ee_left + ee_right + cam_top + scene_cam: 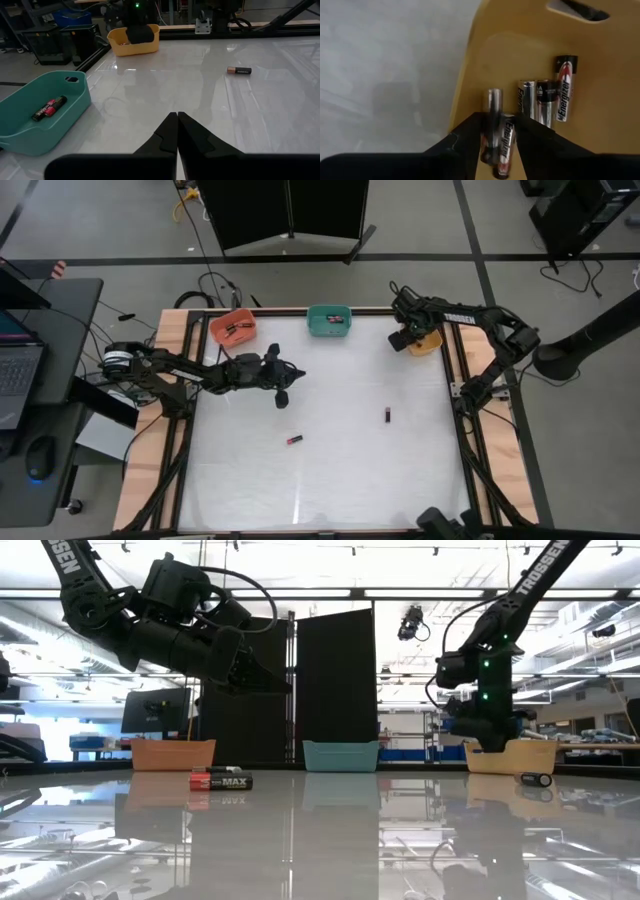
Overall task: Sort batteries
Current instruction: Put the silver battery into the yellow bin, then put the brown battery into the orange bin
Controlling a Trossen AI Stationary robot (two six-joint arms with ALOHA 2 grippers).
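Batteries (540,102): small glossy metallic cylinders

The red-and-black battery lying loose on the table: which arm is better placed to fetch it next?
The left. Its claw hangs shut and empty not far from the red-and-black battery, while the right claw is over the yellow bin, far across the table.

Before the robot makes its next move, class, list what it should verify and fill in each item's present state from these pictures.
1. Left gripper empty, fingers shut: ok.
2. Right gripper over the yellow bin, fingers apart: ok.
3. Silvery battery between its fingers let go: cannot tell.
4. Table free of loose batteries: not ok; a red battery and a dark battery lie on it.
5. Teal bin upright, two batteries inside: ok.
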